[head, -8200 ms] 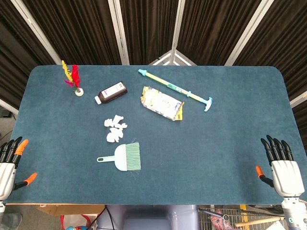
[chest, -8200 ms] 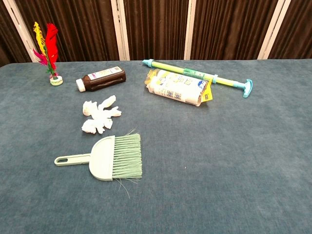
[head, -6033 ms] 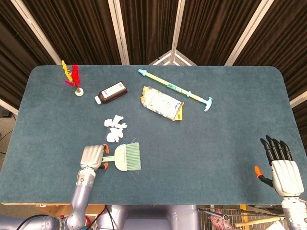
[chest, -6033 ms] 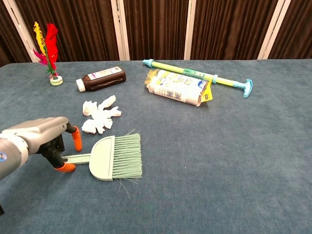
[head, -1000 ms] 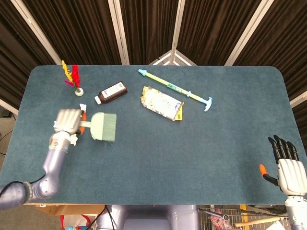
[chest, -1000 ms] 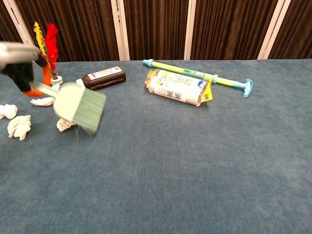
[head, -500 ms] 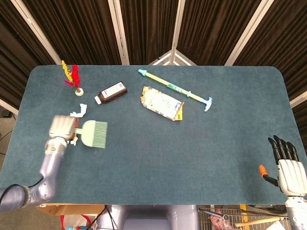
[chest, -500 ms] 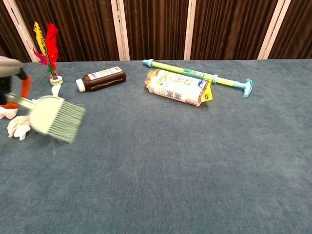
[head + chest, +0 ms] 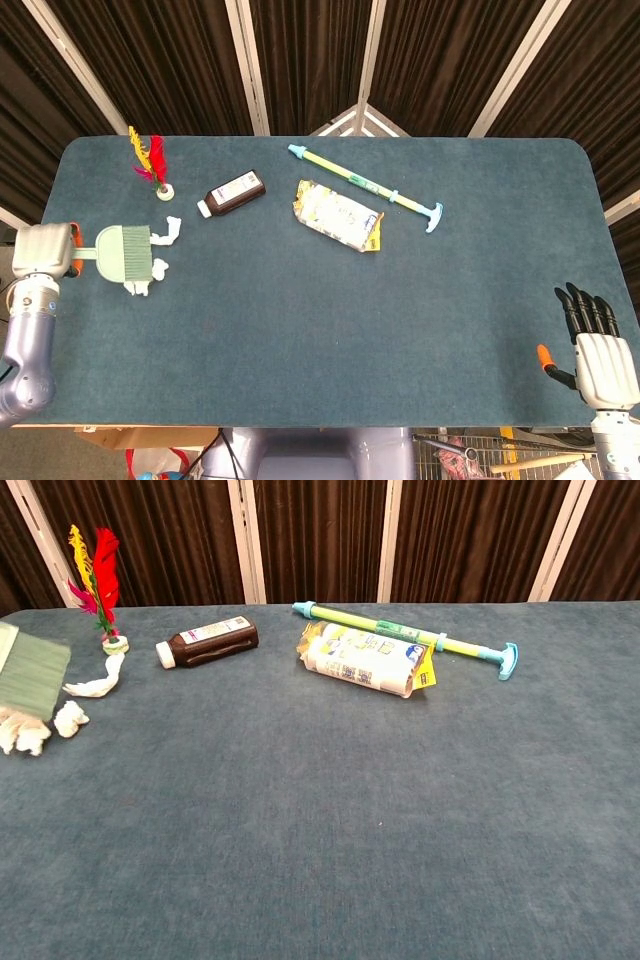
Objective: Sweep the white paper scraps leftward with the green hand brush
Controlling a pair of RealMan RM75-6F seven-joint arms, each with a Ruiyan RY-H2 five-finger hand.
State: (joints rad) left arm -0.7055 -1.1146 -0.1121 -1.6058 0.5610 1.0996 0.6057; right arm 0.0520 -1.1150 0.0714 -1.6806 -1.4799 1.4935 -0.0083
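My left hand [image 9: 43,252] is at the table's left edge and grips the handle of the green hand brush [image 9: 125,252], whose bristles point right. White paper scraps [image 9: 158,268] lie at the bristle tips, another scrap [image 9: 168,232] just above them. In the chest view the brush [image 9: 30,676] shows only its bristle end at the left border, with scraps [image 9: 68,718] below it and a longer scrap [image 9: 98,683] beside it. My right hand [image 9: 595,345] rests open at the table's near right corner, fingers apart, holding nothing.
A feathered shuttlecock [image 9: 152,170] stands at the far left. A brown bottle [image 9: 232,193] lies right of it. A wrapped packet [image 9: 337,215] and a green-and-yellow pump tube [image 9: 366,187] lie at the far centre of the blue table [image 9: 400,320].
My left hand has swept the brush further left, to the table's left edge. The scraps have shifted left with it and now lie at the bristles. The right hand has not moved.
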